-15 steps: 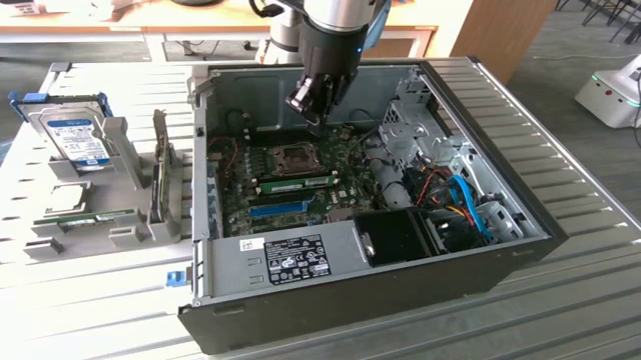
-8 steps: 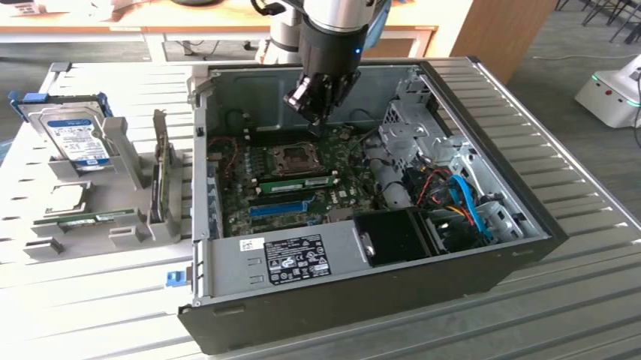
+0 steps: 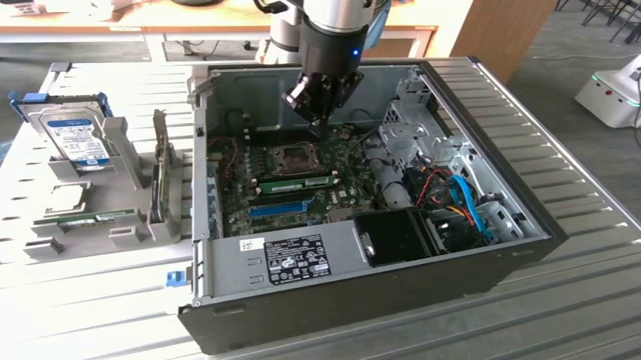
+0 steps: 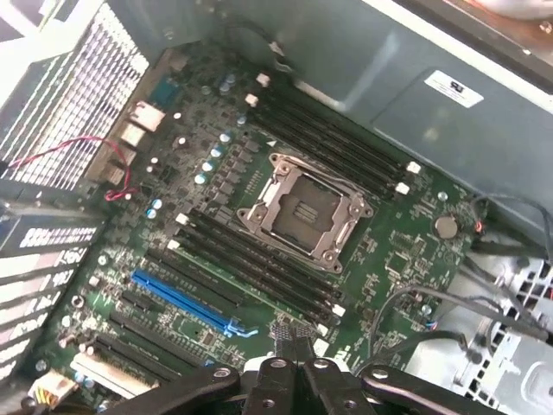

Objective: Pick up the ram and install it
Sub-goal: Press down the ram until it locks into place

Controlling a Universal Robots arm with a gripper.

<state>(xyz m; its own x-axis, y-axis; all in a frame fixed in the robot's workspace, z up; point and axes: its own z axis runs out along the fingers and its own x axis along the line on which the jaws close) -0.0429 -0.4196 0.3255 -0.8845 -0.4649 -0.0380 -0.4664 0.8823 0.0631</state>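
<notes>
Pincer [image 3: 318, 120] closed with nothing between its fingers, hanging inside the open computer case [image 3: 481, 270] above the motherboard [image 4: 259, 216] by the CPU socket [image 4: 304, 210]; ram [image 3: 300, 182] seated in a slot just beside that socket.

Even, diffuse indoor lighting. Glare washes out the ribbed white metal table [image 3: 561, 142]. The open black computer case [image 3: 501, 259] interior is shadowed. Wrist view soft, slightly blurred.
</notes>
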